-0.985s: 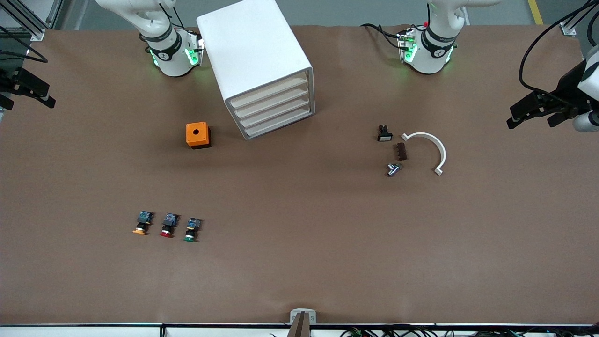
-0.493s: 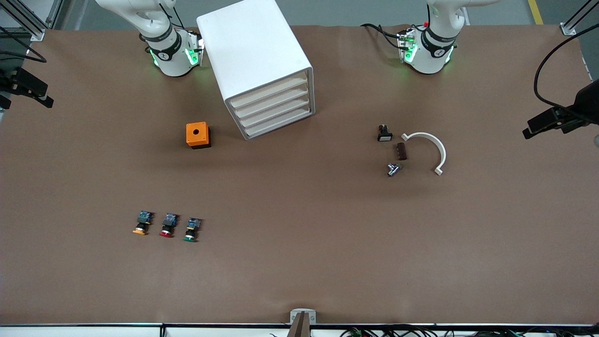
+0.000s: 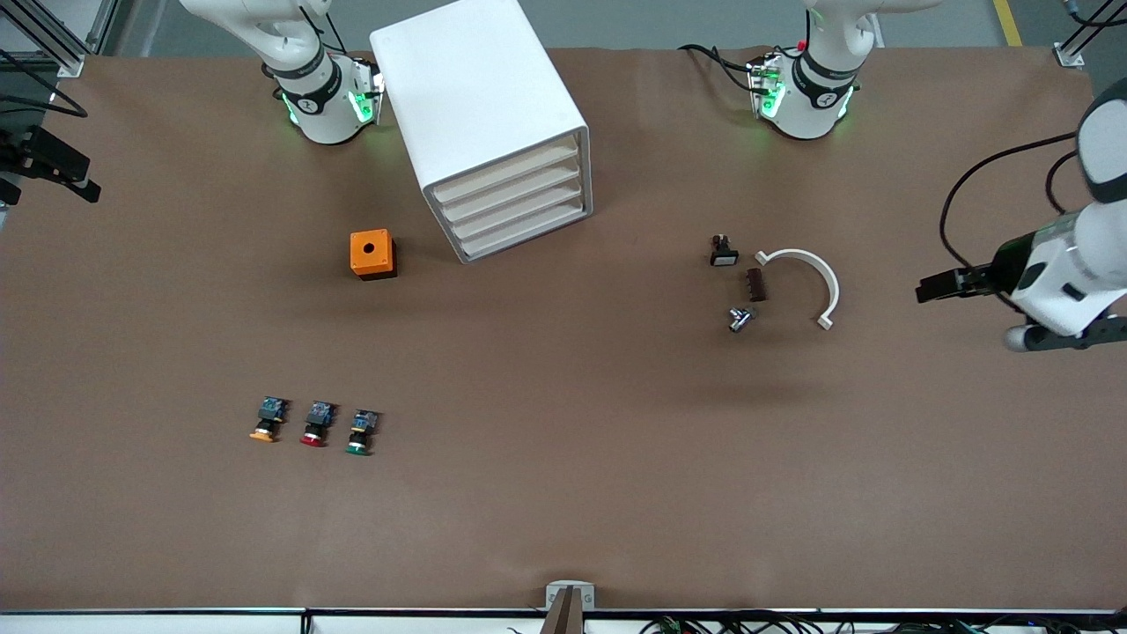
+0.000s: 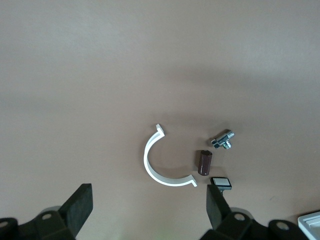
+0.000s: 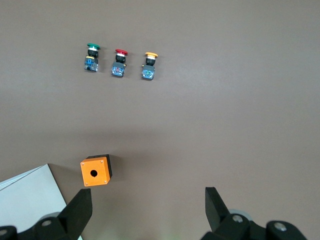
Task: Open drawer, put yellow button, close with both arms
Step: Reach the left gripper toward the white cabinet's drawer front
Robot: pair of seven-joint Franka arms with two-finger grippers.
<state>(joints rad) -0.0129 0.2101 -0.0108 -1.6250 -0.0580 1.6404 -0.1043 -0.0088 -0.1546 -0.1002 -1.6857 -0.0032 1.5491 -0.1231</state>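
Note:
The white cabinet point(image 3: 480, 106) stands between the arms' bases with all its drawers shut. The drawer point(image 3: 506, 172) is the top one. The yellow button point(image 3: 264, 421) lies on its side beside a red-capped and a green-capped button, nearer to the front camera than the cabinet. It also shows in the right wrist view point(image 5: 149, 65). My left gripper point(image 3: 938, 289) is open and empty over the brown table at the left arm's end; it also shows in the left wrist view point(image 4: 148, 207). My right gripper point(image 3: 62, 172) is open and empty at the right arm's end; it also shows in the right wrist view point(image 5: 147, 210).
An orange box point(image 3: 372, 254) with a round hole sits beside the cabinet. A white curved clip point(image 3: 814, 282), a brown part point(image 3: 755, 284), a small metal part point(image 3: 740, 319) and a black switch point(image 3: 723, 252) lie toward the left arm's end.
The left arm has swung round and its gripper has come in over the table toward the curved clip. The right gripper has barely moved. Nothing on the table has moved.

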